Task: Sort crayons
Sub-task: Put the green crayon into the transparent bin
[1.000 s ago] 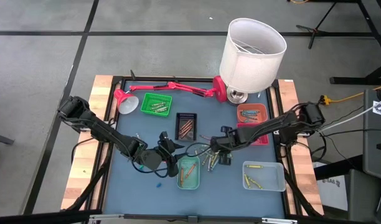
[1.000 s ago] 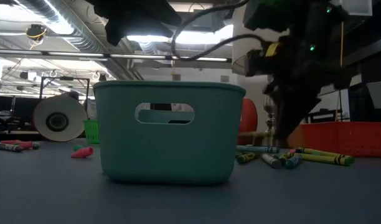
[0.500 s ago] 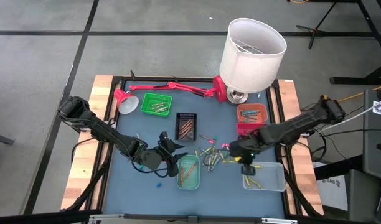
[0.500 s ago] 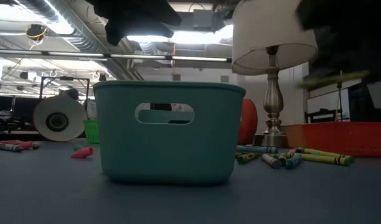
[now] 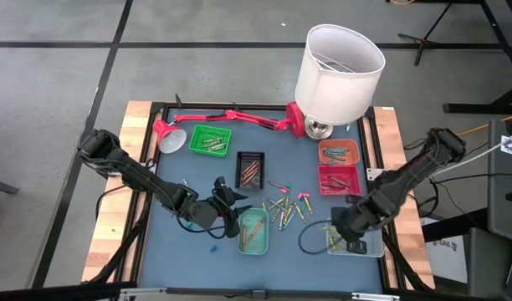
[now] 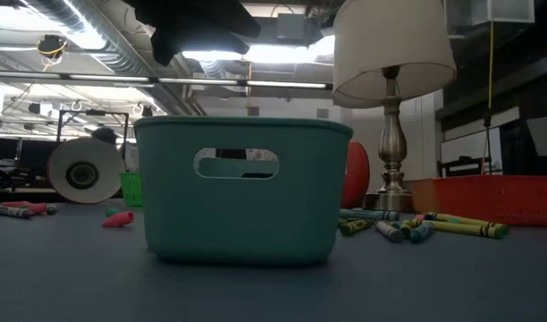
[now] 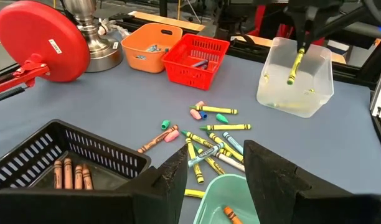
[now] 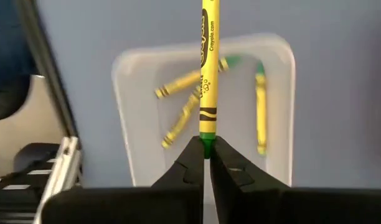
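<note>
Your right gripper (image 8: 205, 151) is clenched on a yellow crayon (image 8: 206, 68), pinching its green-tipped end so that the stick points straight out from the fingertips. It hangs over the clear tray (image 5: 375, 237) at about four o'clock on the table (image 5: 156, 167), and in your right wrist view three more yellow crayons lie on that tray's floor beneath the held one. From the left wrist camera you see the same stick dangling upright above the tray's open top. Just beyond that tray, toward two o'clock, stand the red basket (image 5: 339, 181) and then the orange tray (image 5: 338, 152), with the white-shaded lamp (image 5: 338, 60) behind them at one o'clock. Near the table's middle a loose scatter of crayons (image 5: 283, 209) lies on the blue mat, yellow, green, pink and blue mixed, between the red basket and the teal tray (image 5: 253, 231) at six o'clock. Your left gripper (image 5: 226, 201) hovers beside that teal tray with its fingers released and nothing between them. The black basket (image 5: 251, 169) with brown sticks sits at the centre, the green tray (image 5: 210, 139) at eleven o'clock, and the red desk lamp (image 5: 231, 117) stretches along the far edge at twelve.
</note>
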### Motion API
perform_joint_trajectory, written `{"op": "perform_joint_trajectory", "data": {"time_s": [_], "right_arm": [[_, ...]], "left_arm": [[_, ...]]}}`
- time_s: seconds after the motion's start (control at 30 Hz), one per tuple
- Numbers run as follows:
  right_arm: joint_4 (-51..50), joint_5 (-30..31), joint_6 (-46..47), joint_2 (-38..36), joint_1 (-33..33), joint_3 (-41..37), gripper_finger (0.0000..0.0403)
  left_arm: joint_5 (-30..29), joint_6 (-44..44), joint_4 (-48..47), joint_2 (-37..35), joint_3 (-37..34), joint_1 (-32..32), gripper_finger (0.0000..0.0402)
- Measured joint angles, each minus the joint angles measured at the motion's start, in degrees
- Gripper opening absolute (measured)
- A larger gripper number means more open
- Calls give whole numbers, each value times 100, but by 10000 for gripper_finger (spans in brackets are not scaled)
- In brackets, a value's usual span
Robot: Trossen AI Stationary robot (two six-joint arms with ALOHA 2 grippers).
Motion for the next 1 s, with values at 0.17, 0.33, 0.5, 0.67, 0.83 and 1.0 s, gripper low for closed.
{"op": "perform_joint_trajectory", "data": {"time_s": [0.17,0.33,0.5,0.67,0.83,1.0], "right_arm": [[-405,297,808,4,595,-4,7],[-361,337,1272,9,1066,-231,7],[-344,336,1493,11,1319,-487,7],[-319,341,1496,11,1330,-644,8],[-297,338,1478,11,1330,-749,12],[-271,273,1471,11,1330,-884,51]], "left_arm": [[-2,11,0,0,0,0,139],[0,15,-159,-195,0,8,139],[1,-302,-958,-784,0,90,139],[24,-1325,-2082,-1492,0,255,139],[518,-2440,-3349,-2135,0,527,139],[1149,-3715,-4745,-2482,0,798,139]]}}
